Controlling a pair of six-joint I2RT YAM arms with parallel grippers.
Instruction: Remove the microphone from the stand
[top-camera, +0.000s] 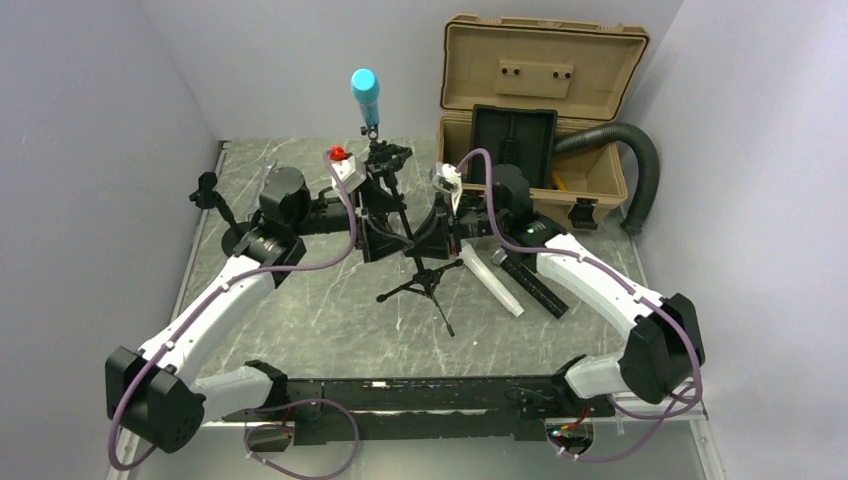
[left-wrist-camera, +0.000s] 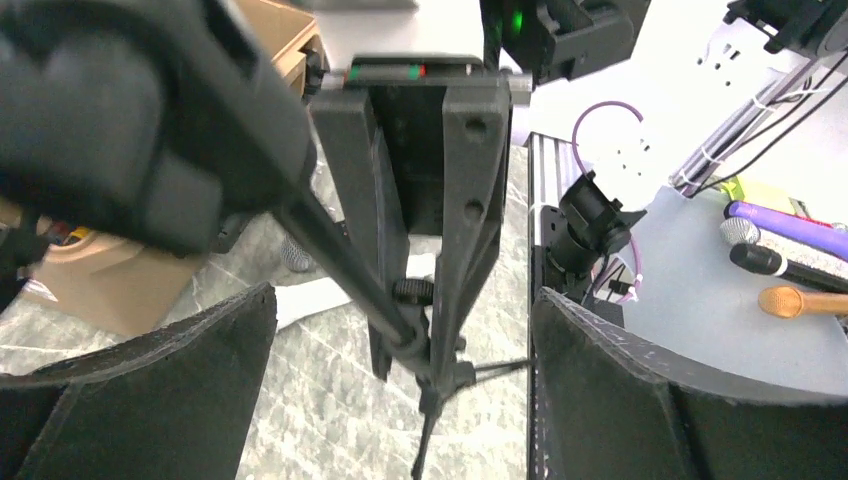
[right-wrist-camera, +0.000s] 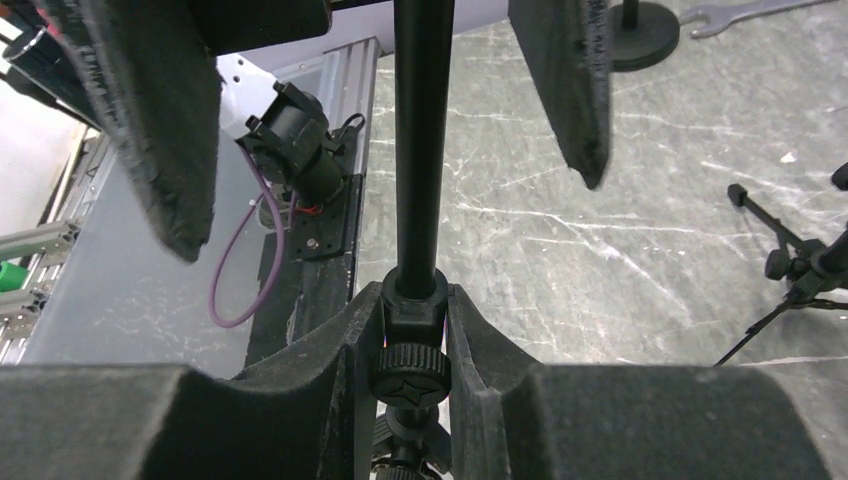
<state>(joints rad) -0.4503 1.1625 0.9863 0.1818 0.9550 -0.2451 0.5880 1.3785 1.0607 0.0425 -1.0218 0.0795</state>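
1. The stand (top-camera: 428, 285) sits mid-table (top-camera: 330, 320), with the microphone (top-camera: 365, 95) on its far, upper end.
2. An open case (top-camera: 540, 120) sits far right, with a hose (top-camera: 645, 170) on its right.
3. A tube (top-camera: 492, 282) lies just right of the stand's legs, and a cylinder (top-camera: 535, 285) lies right of the tube.
4. A smaller stand (top-camera: 215, 205) sits far left.

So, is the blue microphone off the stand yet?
No, the blue microphone sits upright at the top of the tripod stand in the overhead view.
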